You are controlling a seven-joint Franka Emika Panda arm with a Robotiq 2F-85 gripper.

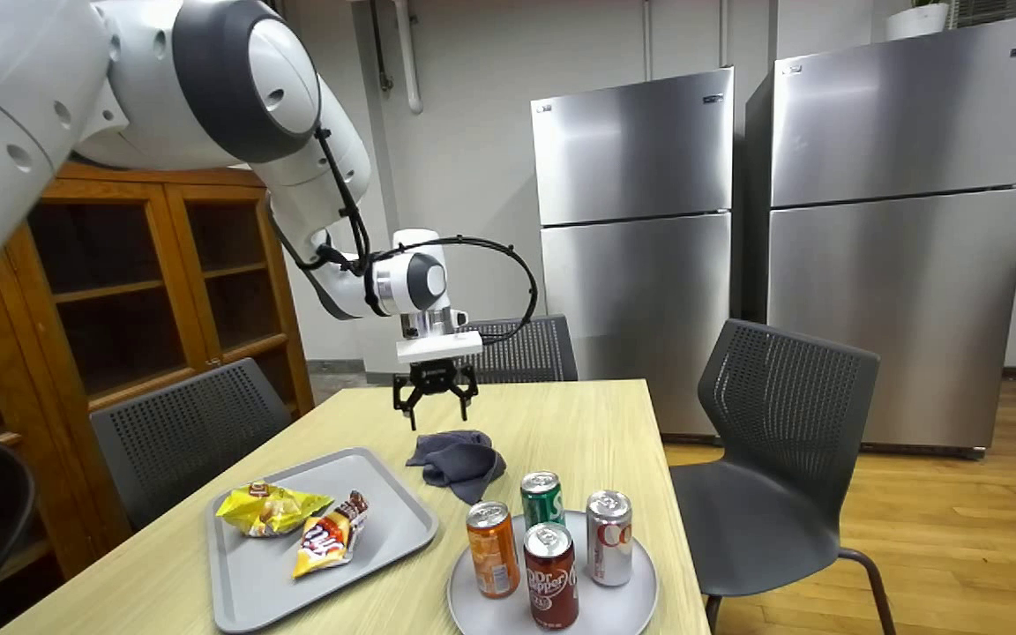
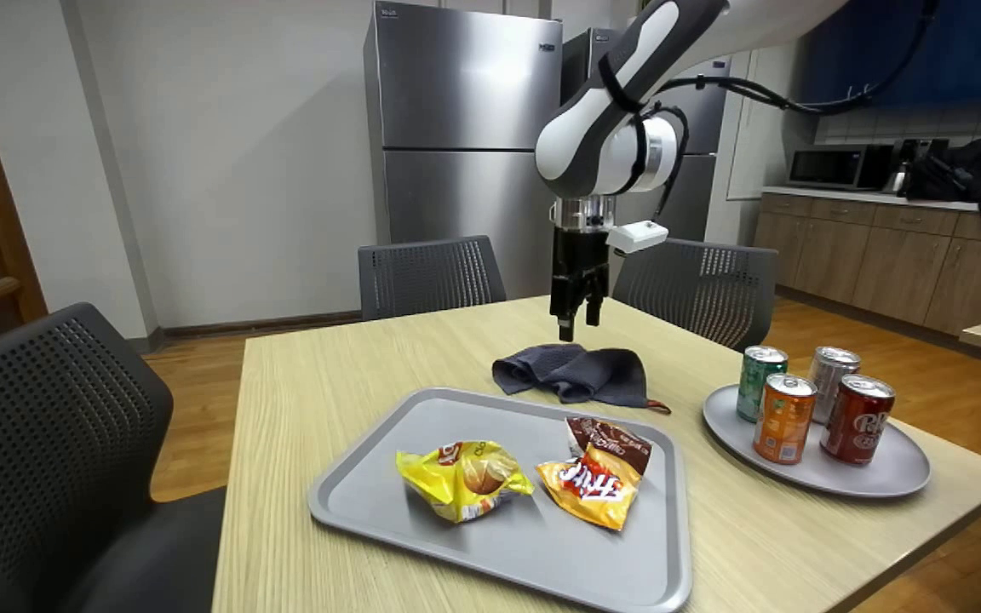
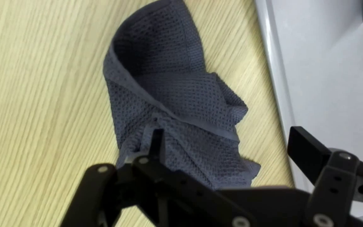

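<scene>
Four drink cans (image 1: pixel 550 586), at least two snack packets (image 2: pixel 467 484), one plate (image 2: pixel 899 464), one tray (image 2: pixel 371 464) and one cloth (image 3: pixel 184 97) are sharing one table (image 2: pixel 303 400); two refrigerators (image 1: pixel 636 291) and three chairs (image 1: pixel 786 423) are standing nearby.

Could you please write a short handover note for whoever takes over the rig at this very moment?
Gripper: open, holding nothing, hanging above the table close to the cloth and not touching it.
Cloth: bunched and folded over itself on the table, beside the tray.
Around it: a yellow bag and an orange bag lie on the tray; four cans stand upright on the plate.
Done: the gripper is in place near the cloth, fingers apart.
Left: the cloth is not yet gripped.
</scene>
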